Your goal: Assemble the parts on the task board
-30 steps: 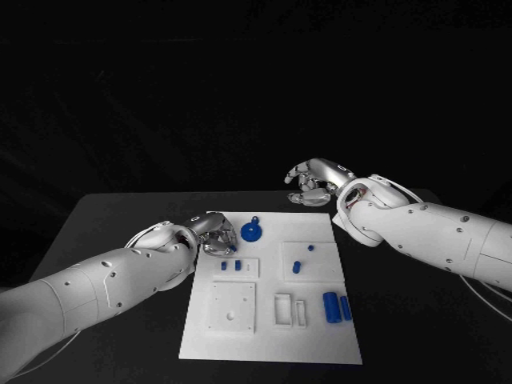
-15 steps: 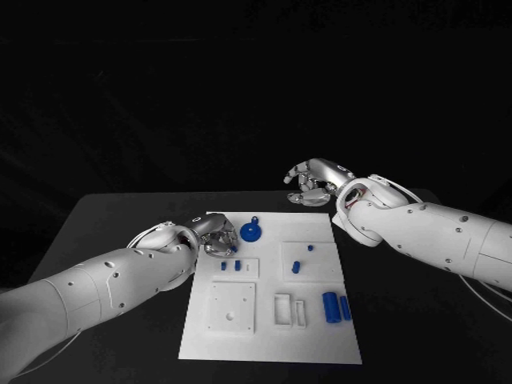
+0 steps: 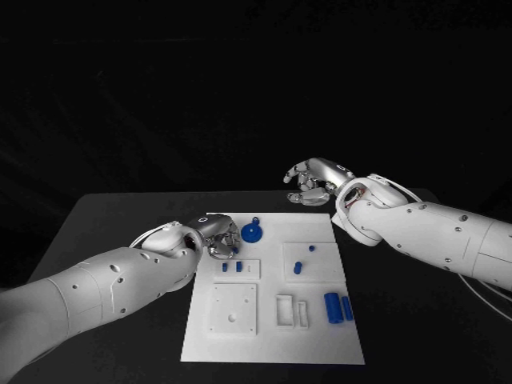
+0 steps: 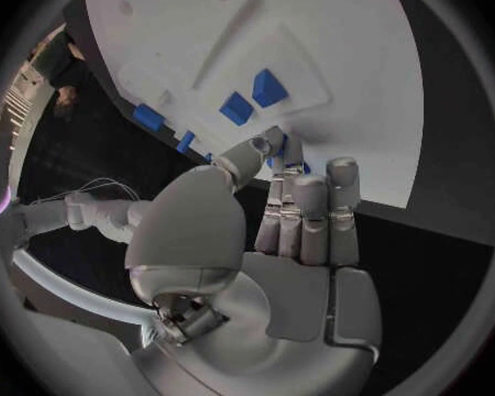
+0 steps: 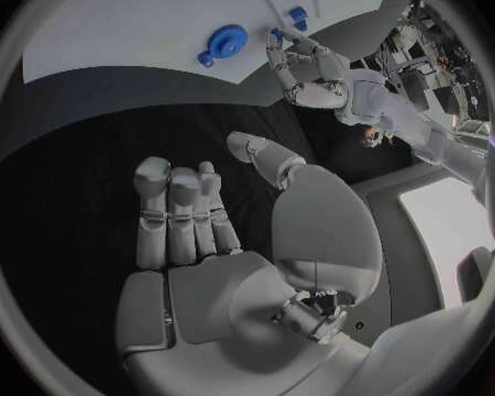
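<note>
The white task board (image 3: 274, 336) lies in the middle of the black table. My left hand (image 3: 218, 238) hovers at its far left edge and pinches a small blue part (image 4: 273, 157) between thumb and fingertips; the same part (image 5: 277, 33) shows at that hand's fingertips in the right wrist view. Just beside the hand a round blue part (image 3: 251, 232) lies on the board, and two small blue parts (image 3: 232, 266) stand in a block in front of it. My right hand (image 3: 311, 182) hangs beyond the board's far edge, holding nothing, thumb apart from the fingers.
Two blue cylinders (image 3: 338, 308) lie at the board's right side next to white slot holders (image 3: 290, 310). Two more small blue parts (image 3: 303, 258) sit in a raised square right of centre. A white square plate with a hole (image 3: 233, 308) occupies the near left.
My left hand has edged slightly nearer and further over the board's left edge. The right hand has stayed where it was.
</note>
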`<action>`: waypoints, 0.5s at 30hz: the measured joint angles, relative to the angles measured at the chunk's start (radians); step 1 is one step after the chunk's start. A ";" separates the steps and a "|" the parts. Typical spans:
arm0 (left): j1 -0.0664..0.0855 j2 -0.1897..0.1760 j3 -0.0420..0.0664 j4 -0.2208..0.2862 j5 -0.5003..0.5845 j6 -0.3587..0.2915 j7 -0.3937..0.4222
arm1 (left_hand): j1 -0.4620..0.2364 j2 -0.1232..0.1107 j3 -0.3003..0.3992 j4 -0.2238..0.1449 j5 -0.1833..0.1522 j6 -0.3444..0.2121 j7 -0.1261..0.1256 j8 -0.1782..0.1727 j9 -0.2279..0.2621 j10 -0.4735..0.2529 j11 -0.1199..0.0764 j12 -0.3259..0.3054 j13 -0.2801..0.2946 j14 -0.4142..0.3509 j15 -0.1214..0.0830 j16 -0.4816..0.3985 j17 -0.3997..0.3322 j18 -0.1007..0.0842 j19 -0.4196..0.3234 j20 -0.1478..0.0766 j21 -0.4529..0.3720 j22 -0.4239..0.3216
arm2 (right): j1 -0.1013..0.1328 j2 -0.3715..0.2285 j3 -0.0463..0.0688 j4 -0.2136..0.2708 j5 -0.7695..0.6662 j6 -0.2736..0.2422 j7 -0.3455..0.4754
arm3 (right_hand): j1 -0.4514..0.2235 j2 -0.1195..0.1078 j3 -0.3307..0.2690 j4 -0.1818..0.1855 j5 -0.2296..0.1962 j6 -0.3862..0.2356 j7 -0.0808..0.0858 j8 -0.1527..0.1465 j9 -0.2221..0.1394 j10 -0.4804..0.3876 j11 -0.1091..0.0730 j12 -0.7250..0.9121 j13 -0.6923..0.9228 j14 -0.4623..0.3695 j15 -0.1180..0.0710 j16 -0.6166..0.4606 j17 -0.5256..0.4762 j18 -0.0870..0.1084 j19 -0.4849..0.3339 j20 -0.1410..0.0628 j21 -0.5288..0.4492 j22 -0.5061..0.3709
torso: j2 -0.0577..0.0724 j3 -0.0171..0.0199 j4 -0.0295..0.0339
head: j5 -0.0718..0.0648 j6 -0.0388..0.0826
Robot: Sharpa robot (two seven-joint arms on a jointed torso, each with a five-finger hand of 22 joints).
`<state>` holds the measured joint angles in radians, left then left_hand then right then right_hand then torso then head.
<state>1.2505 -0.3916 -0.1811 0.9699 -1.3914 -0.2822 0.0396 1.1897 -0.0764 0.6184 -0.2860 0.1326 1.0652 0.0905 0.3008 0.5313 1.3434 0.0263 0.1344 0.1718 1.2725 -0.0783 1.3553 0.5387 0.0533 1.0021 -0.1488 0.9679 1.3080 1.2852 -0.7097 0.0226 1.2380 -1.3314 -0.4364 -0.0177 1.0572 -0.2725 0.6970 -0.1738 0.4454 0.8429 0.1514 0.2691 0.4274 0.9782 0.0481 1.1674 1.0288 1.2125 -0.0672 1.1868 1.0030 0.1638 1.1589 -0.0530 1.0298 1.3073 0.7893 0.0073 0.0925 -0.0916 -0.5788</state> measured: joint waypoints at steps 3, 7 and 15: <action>0.000 0.000 0.000 0.001 -0.011 -0.005 -0.004 | 0.003 -0.003 0.001 0.001 0.000 0.002 -0.001 -0.001 0.002 0.000 0.000 -0.003 0.000 0.000 0.000 0.000 0.000 0.000 -0.001 -0.001 0.000 0.000 | 0.000 -0.001 0.000 0.000 0.000 0.000 0.000 | 0.000 0.000 0.000 0.000 0.000 0.001 -0.001 0.000 0.000 0.000 0.000 0.000 0.000 0.000 0.000 0.000 0.000 0.000 0.000 0.000 0.000 0.000 | 0.000 -0.0001 -0.0003 | 0.000 0.000; -0.001 0.001 -0.002 0.001 -0.017 -0.013 -0.006 | 0.004 -0.004 0.001 0.001 0.000 0.002 -0.001 0.001 0.001 0.000 0.000 -0.011 0.001 0.000 0.000 0.000 -0.001 0.000 -0.001 -0.001 0.000 0.000 | 0.000 -0.001 0.000 0.000 0.000 0.000 0.000 | 0.000 0.000 0.000 0.000 0.000 0.001 -0.001 0.000 0.000 0.000 0.000 0.000 0.000 0.000 0.000 0.000 0.000 0.000 0.000 0.000 0.000 0.000 | 0.000 -0.0001 0.0000 | -0.001 0.000; -0.011 0.000 -0.009 -0.002 -0.012 -0.018 -0.007 | 0.011 -0.038 0.007 0.007 -0.013 -0.106 0.044 -0.058 -0.030 -0.051 0.026 -0.054 -0.012 -0.020 0.020 0.000 -0.006 -0.002 -0.007 -0.003 0.000 0.000 | 0.000 -0.002 0.000 0.000 0.000 0.001 0.000 | 0.000 0.000 0.000 0.000 0.000 0.001 -0.001 0.000 -0.001 0.000 0.000 0.005 -0.001 0.000 0.000 0.000 0.000 0.000 0.000 0.000 0.000 0.000 | 0.000 -0.0008 0.0010 | -0.003 0.001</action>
<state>1.2393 -0.3916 -0.1896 0.9683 -1.4037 -0.3007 0.0323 1.2003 -0.1147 0.6250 -0.2794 0.1193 0.9592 0.1340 0.2428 0.5018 1.2924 0.0525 0.0806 0.1598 1.2527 -0.0583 1.3553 0.5330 0.0515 0.9948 -0.1523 0.9678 1.3078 1.2852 -0.7120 0.0226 1.2379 -1.3314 -0.4354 -0.0180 1.0572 -0.2725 0.6970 -0.1738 0.4454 0.8441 0.1501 0.2691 0.4266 0.9783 0.0481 1.1723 1.0279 1.2125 -0.0672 1.1868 1.0030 0.1639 1.1589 -0.0530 1.0298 1.3073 0.7898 0.0065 0.0935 -0.0950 -0.5774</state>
